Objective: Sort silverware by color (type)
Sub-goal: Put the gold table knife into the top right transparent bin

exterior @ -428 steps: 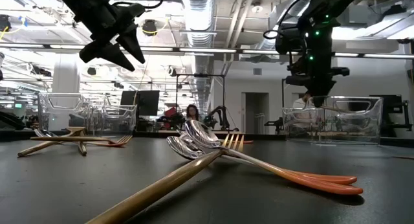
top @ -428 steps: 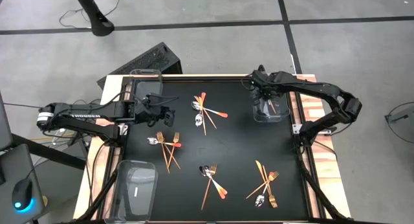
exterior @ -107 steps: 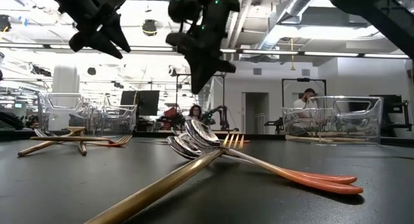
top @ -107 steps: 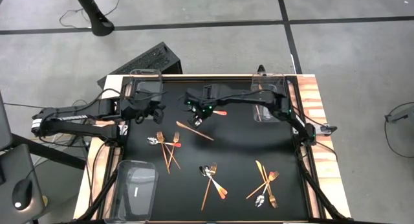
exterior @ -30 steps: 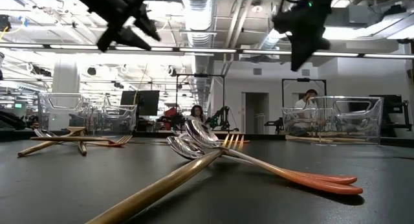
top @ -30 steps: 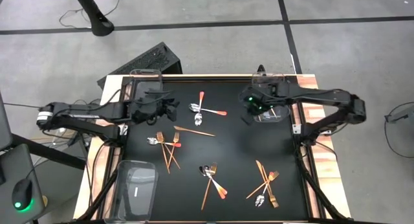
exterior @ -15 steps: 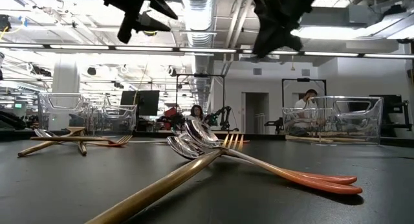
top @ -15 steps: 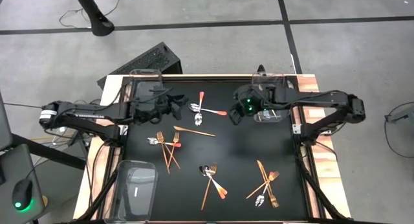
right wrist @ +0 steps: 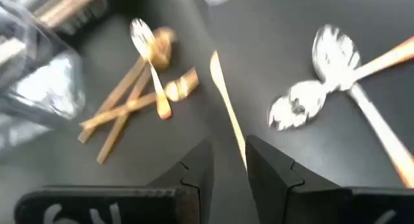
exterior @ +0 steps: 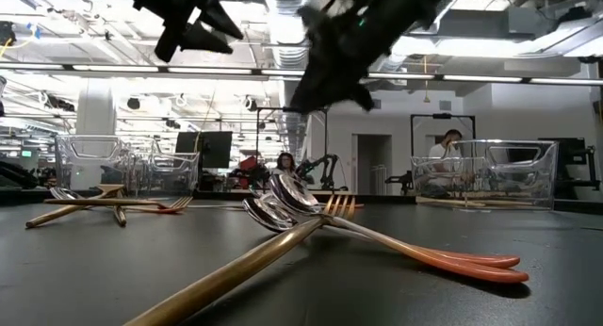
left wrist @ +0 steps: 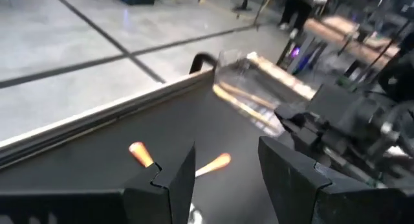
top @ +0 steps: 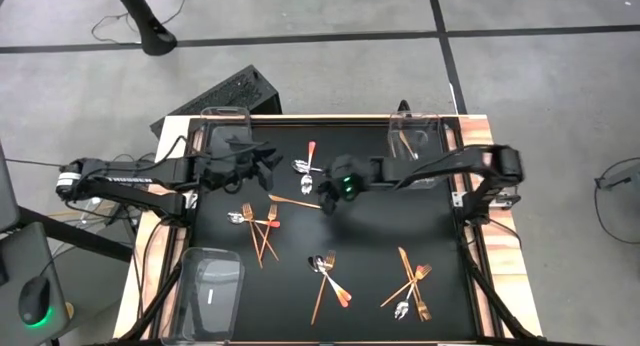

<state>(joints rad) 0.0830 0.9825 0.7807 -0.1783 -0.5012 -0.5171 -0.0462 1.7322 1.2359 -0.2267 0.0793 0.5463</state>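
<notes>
Desk [top: 370,246]: spoons [top: 303,167] rear centre; knife [top: 296,202] just before them; bins at rear left [top: 224,121], rear right [top: 412,146], front left [top: 208,291]; further silverware clusters left [top: 258,226], front centre [top: 326,274], front right [top: 411,284].

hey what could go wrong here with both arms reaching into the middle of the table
1. The right claw hangs over a thin copper knife lying flat on the table; its open fingers could slip off it or nudge it into the spoons.
2. The left claw hovers close by, so the arms might collide.
</notes>
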